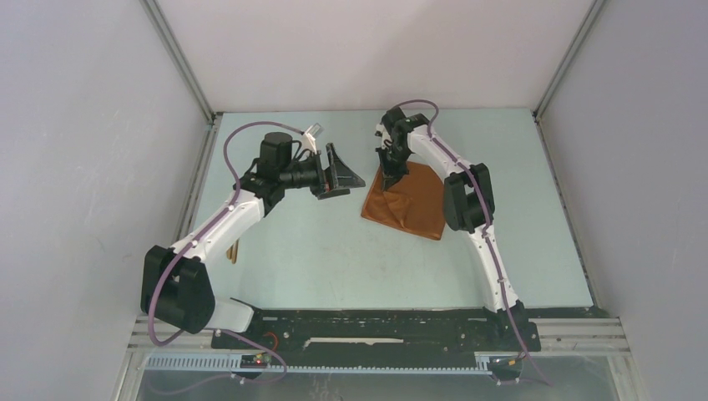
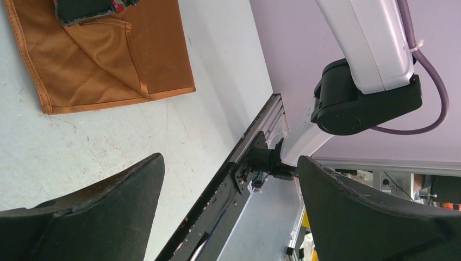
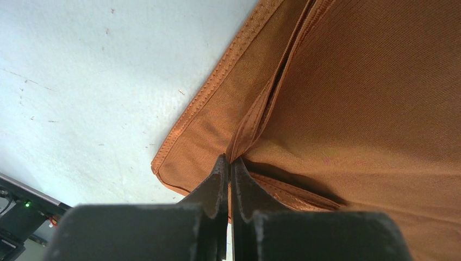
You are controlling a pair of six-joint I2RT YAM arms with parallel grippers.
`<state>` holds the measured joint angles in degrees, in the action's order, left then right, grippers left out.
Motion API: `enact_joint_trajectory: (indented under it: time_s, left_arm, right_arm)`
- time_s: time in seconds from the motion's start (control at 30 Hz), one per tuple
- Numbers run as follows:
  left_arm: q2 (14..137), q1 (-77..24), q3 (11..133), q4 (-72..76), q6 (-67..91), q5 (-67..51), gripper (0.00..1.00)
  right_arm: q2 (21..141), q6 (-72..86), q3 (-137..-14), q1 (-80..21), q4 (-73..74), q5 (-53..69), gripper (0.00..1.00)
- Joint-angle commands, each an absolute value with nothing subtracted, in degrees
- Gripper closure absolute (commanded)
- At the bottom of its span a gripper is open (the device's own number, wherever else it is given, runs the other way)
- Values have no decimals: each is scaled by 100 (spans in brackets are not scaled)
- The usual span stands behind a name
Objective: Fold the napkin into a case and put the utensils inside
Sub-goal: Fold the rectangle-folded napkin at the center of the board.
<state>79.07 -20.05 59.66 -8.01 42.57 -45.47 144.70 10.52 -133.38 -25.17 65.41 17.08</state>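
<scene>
A pale blue-green surface [image 1: 334, 251] is seen from above, enclosed by plain grey walls: a back wall [image 1: 367, 50], a left wall [image 1: 75, 167] and a right wall [image 1: 643, 167]. Metal posts [image 1: 179, 58] are set in the two far corners, slanting outward toward the top of the view. A black rail [image 1: 376, 322] is laid across the near edge, and a slotted duct [image 1: 351, 366] is run just in front of it. Close up, the surface is found marked with small dark specks [image 3: 111, 11] and faint scratches. A small green light [image 3: 27, 204] is lit beyond the surface's edge.
</scene>
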Motion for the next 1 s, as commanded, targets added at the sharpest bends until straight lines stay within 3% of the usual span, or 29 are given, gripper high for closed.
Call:
enact_joint_trajectory:
  time_s: [0.0,0.77,0.9,0.97]
  left_arm:
    - [7778,-1969,5916,-599,4315,-4720,1]
    - [7770,-1952,5914,-577,4333,-4737,1]
    - [7778,-1947,5890,-565,4333,-4731,1]
    - [7786,-1937,5883,-565,4324,-4710,1]
  right_arm:
    - [14308,1072,-13641,-2540,6503,1824,100]
    - [14588,1169,-13742,-2548,6438,1946,100]
    - [14544,1286,-13964,-2556,6565,2124,61]
    - [14317,1353,-14045,-2566,6722,2174,49]
